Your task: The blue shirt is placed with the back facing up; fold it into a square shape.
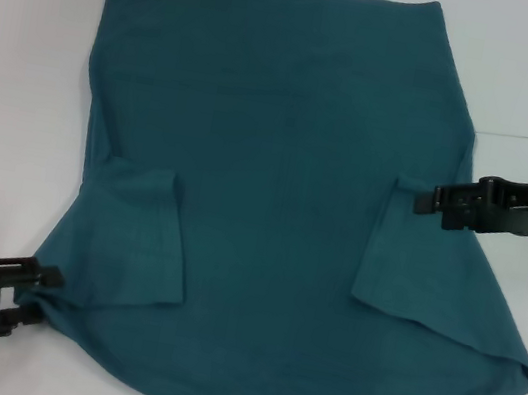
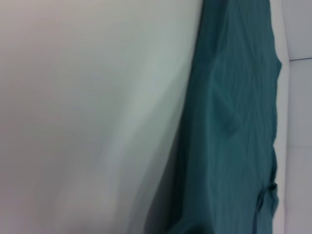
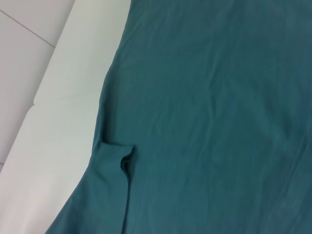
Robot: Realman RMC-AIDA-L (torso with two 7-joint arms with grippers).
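I see the left gripper (image 1: 18, 303) at the blue shirt (image 1: 280, 160)'s near left corner, its jaws' state unclear. The right gripper (image 1: 427, 202) is over the folded-in right sleeve (image 1: 399, 251), grip unclear too. Bare white tabletop (image 1: 22, 66) flanks both shirt edges.

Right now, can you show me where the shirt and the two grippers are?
shirt (image 1: 280, 160), head view, middle of its plain back.
left gripper (image 1: 24, 297), head view, tip at the shirt's near left corner.
right gripper (image 1: 426, 200), head view, tip at the folded-in right sleeve.
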